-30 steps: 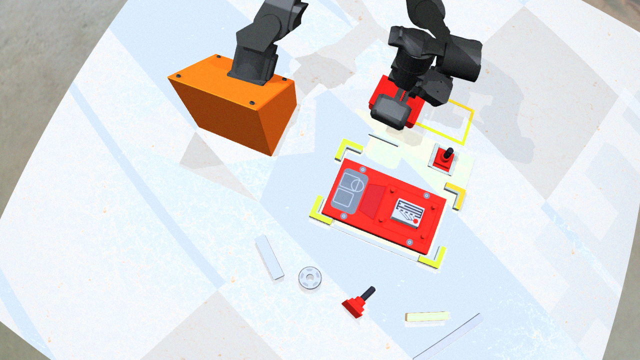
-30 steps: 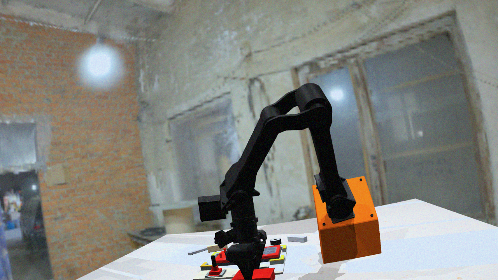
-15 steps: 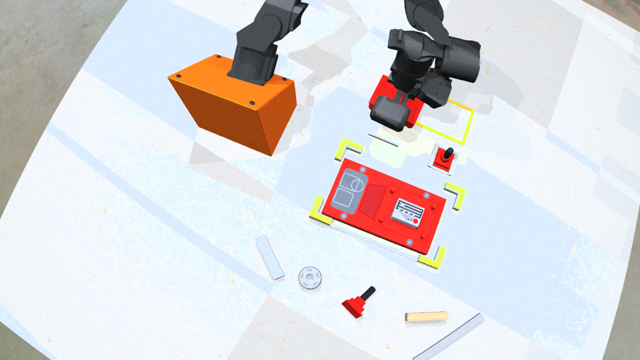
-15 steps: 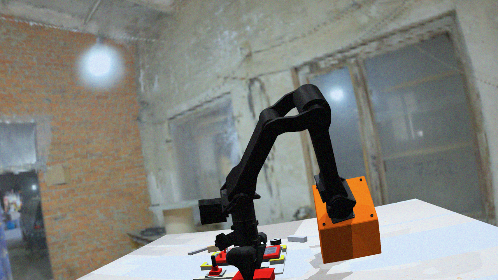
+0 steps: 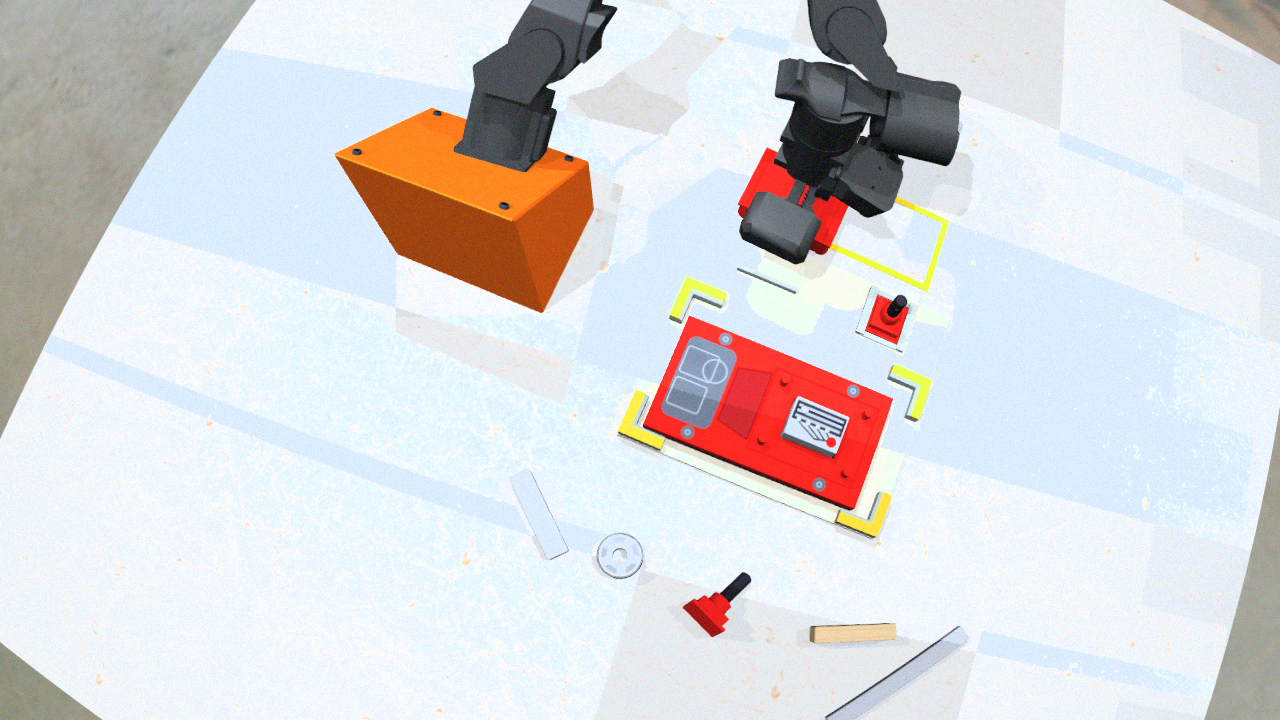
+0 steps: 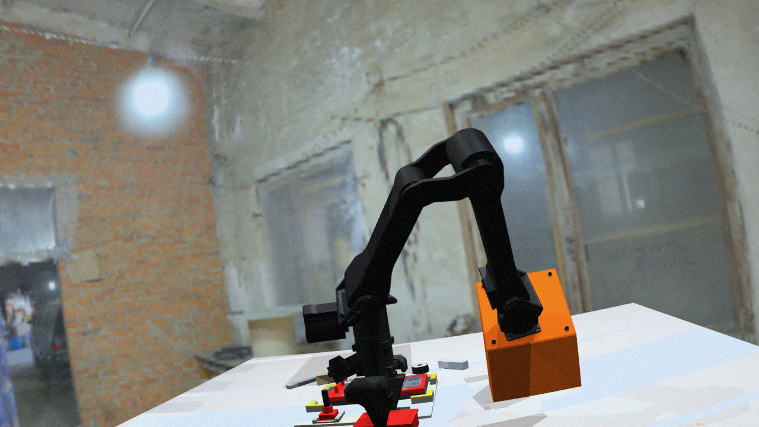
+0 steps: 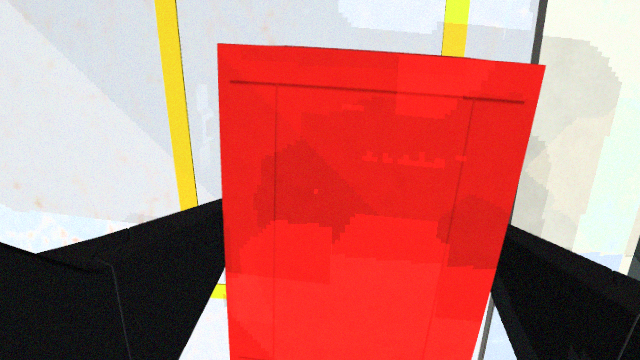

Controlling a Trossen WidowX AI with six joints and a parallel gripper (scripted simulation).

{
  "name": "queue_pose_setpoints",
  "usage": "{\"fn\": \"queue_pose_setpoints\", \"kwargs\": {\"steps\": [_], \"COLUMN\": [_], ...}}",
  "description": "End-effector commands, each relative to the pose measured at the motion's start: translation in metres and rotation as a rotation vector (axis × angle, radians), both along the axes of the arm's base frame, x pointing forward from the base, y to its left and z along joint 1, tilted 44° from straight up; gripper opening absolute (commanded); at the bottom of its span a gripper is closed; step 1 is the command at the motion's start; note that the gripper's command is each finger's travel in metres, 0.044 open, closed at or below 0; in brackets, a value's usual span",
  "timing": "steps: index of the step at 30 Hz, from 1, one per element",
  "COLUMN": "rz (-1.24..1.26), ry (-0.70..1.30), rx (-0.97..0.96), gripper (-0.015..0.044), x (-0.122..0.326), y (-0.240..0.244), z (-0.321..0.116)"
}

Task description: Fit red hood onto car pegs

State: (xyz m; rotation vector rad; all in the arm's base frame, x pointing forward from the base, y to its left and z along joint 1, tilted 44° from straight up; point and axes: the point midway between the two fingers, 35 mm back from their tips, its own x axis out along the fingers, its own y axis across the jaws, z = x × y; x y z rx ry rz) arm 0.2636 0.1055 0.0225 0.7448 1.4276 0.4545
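Observation:
The red hood lies roof up on the table, partly over a yellow outline. My gripper is shut on the hood, one finger against each long side; its tips are hidden beside the shell. The hood shows no clear gap below it. The corner holes are hidden. The red chassis sits in the jig with yellow corner brackets, in front of the gripper. The grey engine block is on its deck, with pegs around it, bare.
A red part with a black stem stands between outline and jig. The yellow outline adjoins the hood. The orange arm base is at the left. A grey bar, a ring, a red stemmed part and a wooden block lie beyond the jig.

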Motion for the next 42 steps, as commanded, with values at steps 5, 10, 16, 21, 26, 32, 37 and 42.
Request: {"fn": "queue_pose_setpoints", "kwargs": {"steps": [5,10,16,21,26,32,37,42], "rz": [0.0,0.0,0.0,0.0,0.0,0.0,0.0,0.0], "ry": [0.0,0.0,0.0,0.0,0.0,0.0,0.0,0.001], "rx": [0.0,0.0,-0.001,-0.002,-0.003,-0.004,-0.004,-0.005], "gripper": [0.0163,0.0032,0.0,0.0,0.0,0.0,0.0,0.0], "x": [0.0,-0.001,-0.002,-0.003,-0.005,-0.007,-0.008,-0.009], "y": [-0.002,-0.006,-0.014,-0.023,-0.033,-0.045,-0.054,-0.061], "z": [0.002,0.006,0.015,0.024,0.034,0.046,0.056,0.063]}}
